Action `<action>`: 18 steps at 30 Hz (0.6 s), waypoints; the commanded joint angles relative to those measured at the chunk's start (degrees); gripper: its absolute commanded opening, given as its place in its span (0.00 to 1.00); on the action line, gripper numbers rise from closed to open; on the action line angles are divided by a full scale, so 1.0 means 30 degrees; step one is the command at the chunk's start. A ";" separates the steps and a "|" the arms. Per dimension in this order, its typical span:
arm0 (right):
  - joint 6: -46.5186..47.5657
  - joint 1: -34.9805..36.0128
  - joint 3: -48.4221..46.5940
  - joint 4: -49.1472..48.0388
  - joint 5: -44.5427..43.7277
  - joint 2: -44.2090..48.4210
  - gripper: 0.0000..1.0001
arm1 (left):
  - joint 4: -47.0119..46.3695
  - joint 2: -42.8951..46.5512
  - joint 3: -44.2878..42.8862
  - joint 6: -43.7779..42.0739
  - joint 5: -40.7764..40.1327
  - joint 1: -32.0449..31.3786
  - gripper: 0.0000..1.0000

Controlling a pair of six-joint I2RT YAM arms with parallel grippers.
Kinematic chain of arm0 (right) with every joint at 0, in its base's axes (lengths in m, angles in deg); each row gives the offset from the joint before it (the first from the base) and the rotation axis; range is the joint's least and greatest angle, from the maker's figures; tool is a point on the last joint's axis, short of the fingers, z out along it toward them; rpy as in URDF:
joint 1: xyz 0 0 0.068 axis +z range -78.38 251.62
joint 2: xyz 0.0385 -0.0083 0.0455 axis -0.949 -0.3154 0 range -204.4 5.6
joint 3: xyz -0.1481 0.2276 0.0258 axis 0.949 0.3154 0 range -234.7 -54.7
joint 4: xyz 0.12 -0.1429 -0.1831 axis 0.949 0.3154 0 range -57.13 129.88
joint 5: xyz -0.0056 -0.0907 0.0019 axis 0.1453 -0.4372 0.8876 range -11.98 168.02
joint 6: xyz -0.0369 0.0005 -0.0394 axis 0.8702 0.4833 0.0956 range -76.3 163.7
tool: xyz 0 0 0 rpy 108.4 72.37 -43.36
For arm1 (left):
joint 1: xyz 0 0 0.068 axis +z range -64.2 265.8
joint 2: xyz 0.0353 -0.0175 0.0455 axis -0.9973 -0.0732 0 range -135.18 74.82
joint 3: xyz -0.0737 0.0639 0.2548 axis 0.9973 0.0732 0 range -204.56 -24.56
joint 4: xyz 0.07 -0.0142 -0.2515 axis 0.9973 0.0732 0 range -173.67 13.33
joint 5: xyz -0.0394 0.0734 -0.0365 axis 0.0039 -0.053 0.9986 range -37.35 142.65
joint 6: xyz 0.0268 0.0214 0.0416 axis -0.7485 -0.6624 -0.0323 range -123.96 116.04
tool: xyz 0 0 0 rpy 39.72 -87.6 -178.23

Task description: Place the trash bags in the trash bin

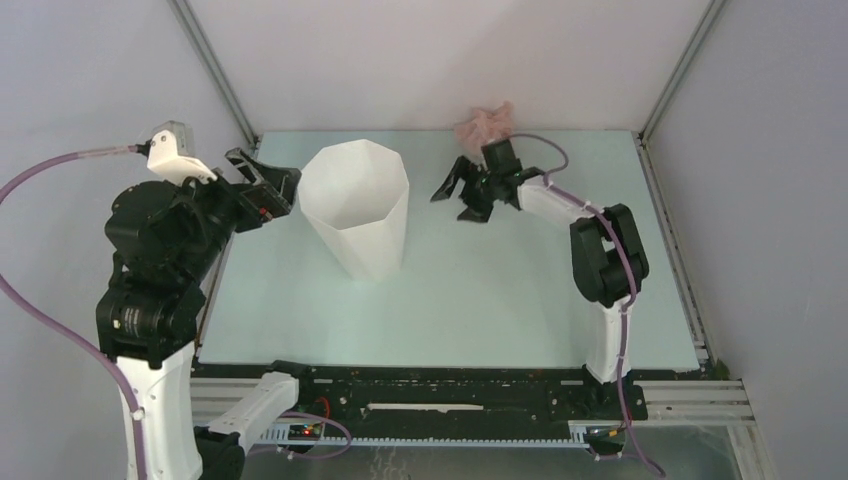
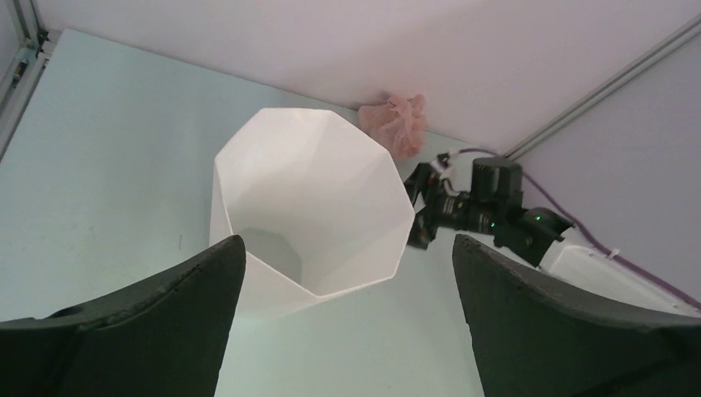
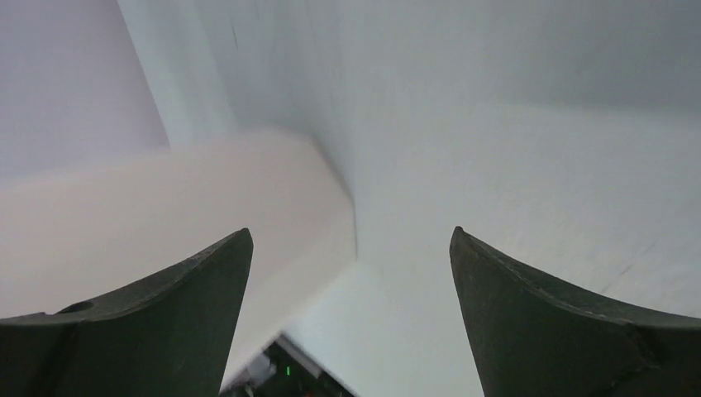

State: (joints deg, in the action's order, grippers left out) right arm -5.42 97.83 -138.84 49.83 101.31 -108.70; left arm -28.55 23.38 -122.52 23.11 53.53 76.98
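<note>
Pale green table (image 1: pixel 450 310) between grey walls, with a white bin left of its middle.

The trash bin (image 1: pixel 355 205) stands upright left of centre, long axis vertical, open mouth up, narrower base on the table. The left gripper (image 2: pixel 349 237) hangs just left of its rim with jaws spread wide and empty. The right gripper (image 1: pixel 450 207), also gaping and empty, points toward the bin from the right. The trash bag (image 1: pixel 485 125) lies crumpled into a pink wad at the far edge, against the back wall.
</note>
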 commanded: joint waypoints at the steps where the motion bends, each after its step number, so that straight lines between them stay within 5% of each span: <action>1: 0.2154 -0.2463 -0.3953 0.1117 -0.1471 -0.2046 0.99 | -0.1433 -0.0555 0.0014 -0.1578 -0.0747 0.0157 1.00; 8: 0.1552 -0.5217 -0.8117 -0.1107 -0.1491 -0.4566 0.99 | -0.2753 -0.0958 0.0838 -0.2756 -0.0442 0.0085 1.00; 18: 0.0942 -0.6499 -1.6810 0.0733 -0.1395 -1.0496 0.95 | -0.3971 -0.2139 0.1323 -0.3310 -0.0077 -0.0279 1.00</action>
State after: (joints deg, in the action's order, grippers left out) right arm -2.12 78.14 -180.68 49.41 97.18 -135.01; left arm -36.55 19.12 -117.95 15.48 52.92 76.90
